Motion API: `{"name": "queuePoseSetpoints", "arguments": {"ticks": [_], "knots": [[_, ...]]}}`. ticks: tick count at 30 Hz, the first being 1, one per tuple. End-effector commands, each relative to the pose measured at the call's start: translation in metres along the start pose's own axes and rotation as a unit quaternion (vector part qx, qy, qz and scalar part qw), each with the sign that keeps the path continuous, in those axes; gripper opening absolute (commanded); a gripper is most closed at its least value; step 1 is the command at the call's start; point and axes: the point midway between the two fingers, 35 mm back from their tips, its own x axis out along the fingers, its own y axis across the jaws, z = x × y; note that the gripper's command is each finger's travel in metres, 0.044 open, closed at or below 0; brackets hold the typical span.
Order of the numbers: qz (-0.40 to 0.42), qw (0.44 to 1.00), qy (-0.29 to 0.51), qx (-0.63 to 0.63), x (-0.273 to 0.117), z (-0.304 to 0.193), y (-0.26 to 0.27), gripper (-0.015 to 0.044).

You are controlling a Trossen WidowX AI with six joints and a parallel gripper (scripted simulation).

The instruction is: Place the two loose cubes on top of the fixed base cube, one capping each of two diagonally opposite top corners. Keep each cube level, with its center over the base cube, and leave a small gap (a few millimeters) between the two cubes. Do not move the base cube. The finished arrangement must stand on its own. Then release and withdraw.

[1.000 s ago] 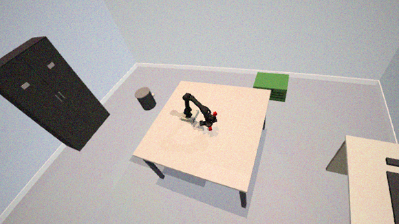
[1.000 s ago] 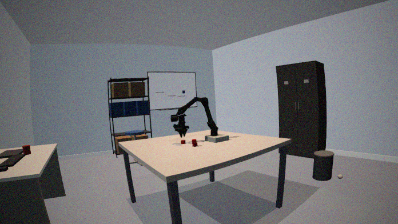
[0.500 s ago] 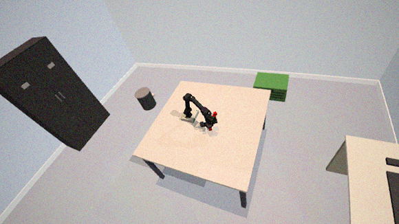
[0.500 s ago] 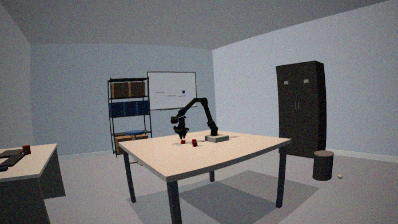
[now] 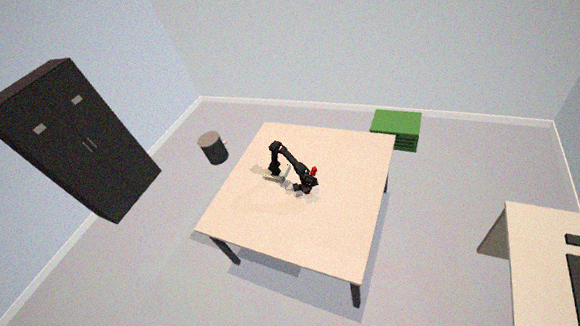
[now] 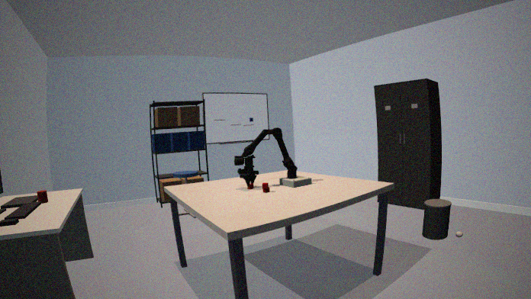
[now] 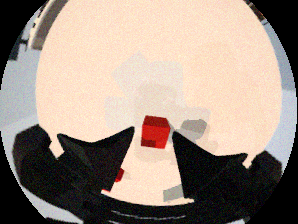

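Observation:
My gripper (image 6: 250,184) (image 7: 154,131) is open, with its fingers low around a loose red cube (image 7: 155,136) (image 5: 308,193) on the table. The wrist view shows a gap on each side of this cube, between it and the fingertips. The fixed red base cube (image 6: 266,190) stands a little apart, with the other red cube (image 6: 265,184) on its top, set off to one side. This stack also shows as a small red shape in the top view, beside the arm. In the wrist view the left finger hides most of it. Exact corner and gap are too small to tell.
The arm's grey base block (image 6: 296,181) sits behind the stack on the wooden table (image 5: 269,230) (image 6: 305,206). A desk (image 5: 535,260) with monitors, a dark cabinet (image 5: 74,146) (image 6: 406,145), a bin (image 5: 214,149) and a green drawer unit (image 5: 397,122) stand away from the table.

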Motion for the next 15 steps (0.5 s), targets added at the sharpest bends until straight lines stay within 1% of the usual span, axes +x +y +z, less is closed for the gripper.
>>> {"name": "queuePoseSetpoints", "arguments": {"ticks": [1, 5, 10, 15], "knots": [[-0.002, 1.000, 0.004, 0.003, 0.006, -0.002, -0.001, 0.0213], [-0.002, 1.000, 0.004, 0.003, 0.006, -0.002, -0.001, 0.0107], [-0.002, 1.000, 0.004, 0.003, 0.004, -0.001, -0.001, 0.0105], [-0.002, 1.000, 0.003, 0.003, -0.011, 0.001, 0.001, 0.0105]]}}
